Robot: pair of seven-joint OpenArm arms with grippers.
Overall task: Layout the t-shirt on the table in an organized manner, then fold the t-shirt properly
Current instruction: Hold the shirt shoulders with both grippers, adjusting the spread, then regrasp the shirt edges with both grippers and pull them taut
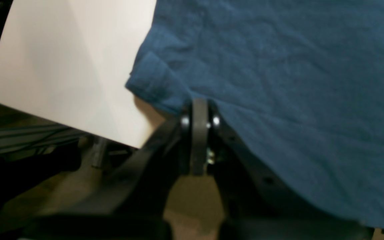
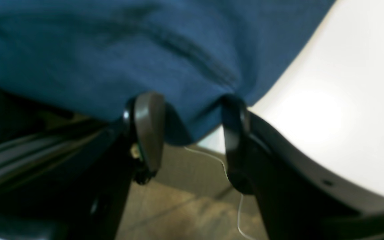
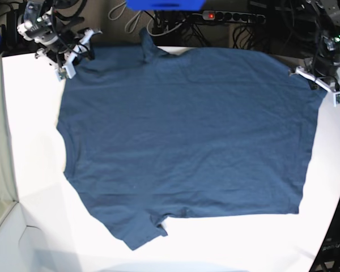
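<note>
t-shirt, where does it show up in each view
Left wrist: the t-shirt fills the right and top, its edge pinched in the shut left gripper.
Right wrist: it covers the upper left, its edge between the right gripper's open jaws.
Base: spread flat mid-picture.
Shared landmark: the white table.

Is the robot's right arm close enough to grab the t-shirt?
Probably yes. The right gripper stands open with the t-shirt edge hanging between its fingers, nothing blocking.
</note>
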